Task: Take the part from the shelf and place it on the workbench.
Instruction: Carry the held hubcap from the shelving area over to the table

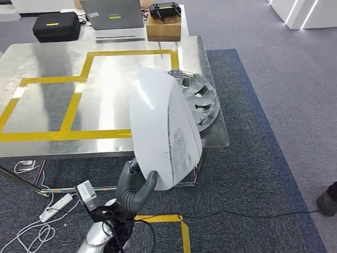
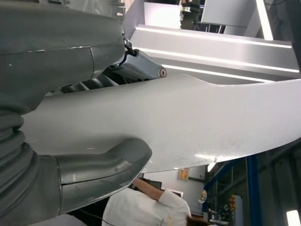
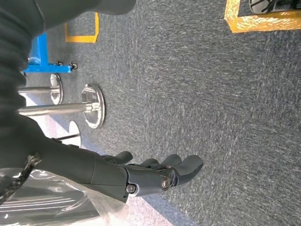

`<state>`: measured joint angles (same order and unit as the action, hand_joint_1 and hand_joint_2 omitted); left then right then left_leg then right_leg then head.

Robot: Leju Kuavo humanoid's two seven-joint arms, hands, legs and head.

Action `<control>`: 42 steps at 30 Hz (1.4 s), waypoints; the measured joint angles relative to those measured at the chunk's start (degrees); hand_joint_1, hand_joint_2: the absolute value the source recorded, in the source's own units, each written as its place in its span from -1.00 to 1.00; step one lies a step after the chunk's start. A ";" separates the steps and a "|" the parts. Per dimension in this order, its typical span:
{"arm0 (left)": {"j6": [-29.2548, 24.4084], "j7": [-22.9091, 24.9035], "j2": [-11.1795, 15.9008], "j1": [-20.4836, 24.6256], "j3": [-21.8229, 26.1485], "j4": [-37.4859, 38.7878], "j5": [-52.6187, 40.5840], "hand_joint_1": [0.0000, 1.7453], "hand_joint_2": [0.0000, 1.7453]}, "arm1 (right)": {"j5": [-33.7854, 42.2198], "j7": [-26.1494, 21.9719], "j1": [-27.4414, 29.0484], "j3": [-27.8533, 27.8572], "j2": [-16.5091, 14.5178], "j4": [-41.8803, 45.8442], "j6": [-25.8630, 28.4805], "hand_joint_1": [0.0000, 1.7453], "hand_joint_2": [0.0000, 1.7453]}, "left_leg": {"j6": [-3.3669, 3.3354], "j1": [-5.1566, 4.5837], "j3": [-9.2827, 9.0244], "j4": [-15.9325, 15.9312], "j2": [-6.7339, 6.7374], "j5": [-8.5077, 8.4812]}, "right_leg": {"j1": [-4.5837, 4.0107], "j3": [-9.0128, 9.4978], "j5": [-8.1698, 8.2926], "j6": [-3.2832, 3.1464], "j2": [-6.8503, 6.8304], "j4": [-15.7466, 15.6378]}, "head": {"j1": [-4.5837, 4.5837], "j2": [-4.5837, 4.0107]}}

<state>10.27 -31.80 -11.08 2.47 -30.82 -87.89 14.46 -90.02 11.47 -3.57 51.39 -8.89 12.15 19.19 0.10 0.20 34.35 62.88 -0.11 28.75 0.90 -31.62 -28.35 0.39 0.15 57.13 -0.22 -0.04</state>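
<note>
One white part (image 1: pixel 162 124), one hubcap (image 1: pixel 198 97), one workbench (image 1: pixel 47 105), one black case (image 1: pixel 56 25).

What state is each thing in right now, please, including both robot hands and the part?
White part: held up off the workbench, tilted, not yet set down.
Left robot hand: grips the white part's lower edge.
Right robot hand: holds nothing, fingers extended over the carpet.
Workbench: bare metal with yellow tape lines.
Hubcap: lying flat at the workbench's right edge.
Black case: closed.
</note>
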 joint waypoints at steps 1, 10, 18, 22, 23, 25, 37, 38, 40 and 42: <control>0.00 0.00 -0.03 0.02 -0.01 0.00 0.00 1.00 1.00 | 0.00 0.00 -0.02 0.00 -0.01 0.00 0.00 -1.00 1.00 | -0.25 -0.08 -1.16 -2.77 -0.01 -0.88 | -0.08 -0.06 -0.05 0.25 0.02 0.05 | 0.02 0.00; 0.11 0.35 -0.26 0.16 -0.15 0.10 0.31 1.00 1.00 | 5.18 -1.46 -0.10 1.16 -0.01 0.00 -1.94 -1.00 1.00 | -2.50 -0.01 -1.96 -5.34 0.13 -1.30 | 0.08 -7.40 -6.94 2.46 -0.12 13.96 | 0.57 0.00; -10.96 2.17 -0.36 0.08 0.04 0.50 -2.68 1.00 1.00 | 9.06 -14.62 -0.18 4.97 -0.03 0.13 2.12 -1.00 1.00 | -1.29 -0.52 -2.08 -4.87 -0.10 -0.76 | -0.01 -1.02 0.15 1.67 -0.07 0.39 | 0.57 0.00; -11.78 1.58 -0.26 0.05 0.03 0.50 -3.23 1.00 1.00 | 8.14 -18.67 -0.05 4.96 -0.05 0.17 3.82 -1.00 1.00 | -1.00 -0.44 -2.05 -4.91 -0.08 -0.90 | -0.13 -1.11 0.21 1.30 0.03 0.47 | 0.53 0.00; -11.79 1.57 -0.26 0.05 0.03 0.50 -3.23 1.00 1.00 | 8.14 -18.68 -0.05 4.96 -0.05 0.17 3.83 -1.00 1.00 | -0.99 -0.44 -2.05 -4.91 -0.08 -0.90 | -0.14 -1.11 0.21 1.29 0.03 0.47 | 0.53 0.00; -12.08 1.30 -0.22 0.00 0.10 0.42 -3.39 1.00 1.00 | 8.04 -20.90 -0.07 4.95 -0.09 0.17 3.85 -1.00 1.00 | -0.69 -0.37 -1.93 -4.43 -0.08 -0.38 | -0.01 -1.00 0.30 0.91 0.00 0.32 | 0.48 0.00; -12.99 0.50 -0.06 -1.43 1.35 -0.16 -3.85 1.00 1.00 | 7.79 -26.24 -0.25 4.76 -0.83 0.09 2.01 -1.00 1.00 | -1.94 -0.43 -1.86 -5.34 -0.09 -1.42 | -0.24 -0.82 -0.45 1.25 -0.22 0.46 | 0.17 0.00; -12.97 0.48 -0.10 -1.41 1.34 -0.19 -3.85 1.00 1.00 | 8.10 -26.06 -0.27 4.76 -0.84 0.08 1.42 -1.00 1.00 | -2.17 -0.26 -2.01 -5.64 -0.06 -1.60 | -0.24 -1.45 -1.42 1.51 -0.22 1.78 | 0.30 0.00; -12.92 0.46 -0.13 -1.37 1.32 -0.21 -3.85 1.00 1.00 | 8.75 -25.59 -0.27 4.80 -0.83 0.08 0.41 -1.00 1.00 | -2.44 -0.13 -2.09 -5.85 0.05 -1.70 | -0.17 -4.30 -4.73 1.92 -0.20 7.85 | 0.56 0.00; -12.90 0.46 -0.11 -1.42 1.32 -0.22 -3.84 1.00 1.00 | 9.01 -24.74 -0.16 4.85 -0.82 0.07 0.15 -1.00 1.00 | -2.51 -0.17 -2.03 -5.83 -0.05 -1.68 | -0.06 -7.62 -7.23 2.26 -0.20 14.68 | 0.66 0.00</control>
<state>-2.62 -31.34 -11.19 1.05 -29.50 -88.11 10.62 -81.01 -13.26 -3.72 56.24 -9.71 12.22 19.34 -2.41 0.03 32.31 57.05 -0.16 27.07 0.84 -39.24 -35.58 2.65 -0.05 71.81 0.44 -0.04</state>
